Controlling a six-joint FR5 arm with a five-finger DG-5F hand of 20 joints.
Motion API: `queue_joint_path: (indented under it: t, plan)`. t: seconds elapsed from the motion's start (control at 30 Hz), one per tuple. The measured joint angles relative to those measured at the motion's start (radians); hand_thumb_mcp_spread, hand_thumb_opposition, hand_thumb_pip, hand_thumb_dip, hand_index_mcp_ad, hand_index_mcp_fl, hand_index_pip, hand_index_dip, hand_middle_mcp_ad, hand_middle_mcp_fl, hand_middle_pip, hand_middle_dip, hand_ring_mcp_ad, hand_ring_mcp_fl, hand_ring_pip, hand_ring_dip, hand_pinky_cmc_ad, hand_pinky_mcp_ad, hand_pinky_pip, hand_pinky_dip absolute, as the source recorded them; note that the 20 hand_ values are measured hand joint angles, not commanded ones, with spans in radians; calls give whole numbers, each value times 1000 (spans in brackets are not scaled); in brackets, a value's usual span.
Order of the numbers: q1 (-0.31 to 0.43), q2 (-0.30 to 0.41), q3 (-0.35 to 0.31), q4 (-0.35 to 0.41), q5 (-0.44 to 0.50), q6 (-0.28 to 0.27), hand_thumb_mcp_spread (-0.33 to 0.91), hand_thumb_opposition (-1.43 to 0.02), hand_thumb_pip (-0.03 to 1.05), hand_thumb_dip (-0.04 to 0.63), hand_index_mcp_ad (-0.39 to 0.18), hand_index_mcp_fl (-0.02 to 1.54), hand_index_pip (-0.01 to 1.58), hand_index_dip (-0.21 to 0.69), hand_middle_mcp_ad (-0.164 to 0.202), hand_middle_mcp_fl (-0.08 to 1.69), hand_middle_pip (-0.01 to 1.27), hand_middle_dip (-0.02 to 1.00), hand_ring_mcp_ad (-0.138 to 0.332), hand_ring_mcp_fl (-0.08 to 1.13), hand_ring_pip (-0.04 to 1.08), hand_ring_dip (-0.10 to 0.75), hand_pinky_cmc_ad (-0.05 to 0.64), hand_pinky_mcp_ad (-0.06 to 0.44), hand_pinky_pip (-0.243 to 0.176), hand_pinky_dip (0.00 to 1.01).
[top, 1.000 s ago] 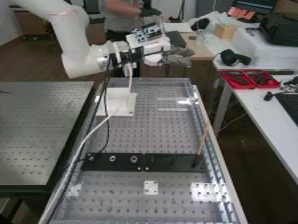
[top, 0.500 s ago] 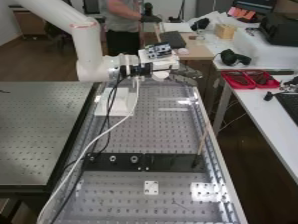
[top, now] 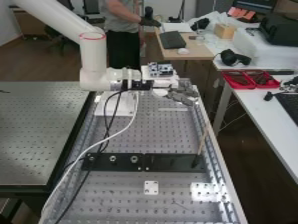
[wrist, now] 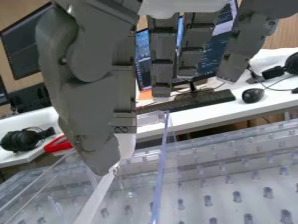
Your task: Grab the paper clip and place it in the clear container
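Note:
The dark grey hand [top: 181,94] is over the bench's far end in the high view, low above its right side. Seen from the wrist, the hand [wrist: 161,55] has several fingers hanging straight and its thumb extended beside them, with nothing visibly held. Clear upright walls of the container [wrist: 161,167] stand below the fingertips in the wrist view. I cannot tell from the wrist view whether the fingertips are inside or outside those walls. A paper clip cannot be made out on the perforated surface.
A black bar [top: 174,162] crosses the bench, with a thin wooden stick [top: 203,141] leaning at its right end. A white plate [top: 105,105] lies by the arm. Cables hang along the left side. Red trays [top: 249,80] sit on the side table.
The arm has lowered, and the hand has come down and nearer, from beyond the bench's far edge to over its far end. The cables have shifted with the arm.

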Motion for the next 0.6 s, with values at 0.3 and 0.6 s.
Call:
queue_joint_path:
  t: [0.3, 0.6]
  plan:
    - [-11, 5, 16, -34, -10, 16, 579, -946, 438, 278, -159, 611, 1021, 131, 73, 360, 129, 307, 73, 150, 126, 96, 330, 279, 99, 195]
    - [-18, 7, 19, -57, -27, 14, 501, -881, 478, 278, -140, 471, 974, 94, 75, 316, 129, 307, 70, 87, 126, 93, 330, 279, 99, 195]
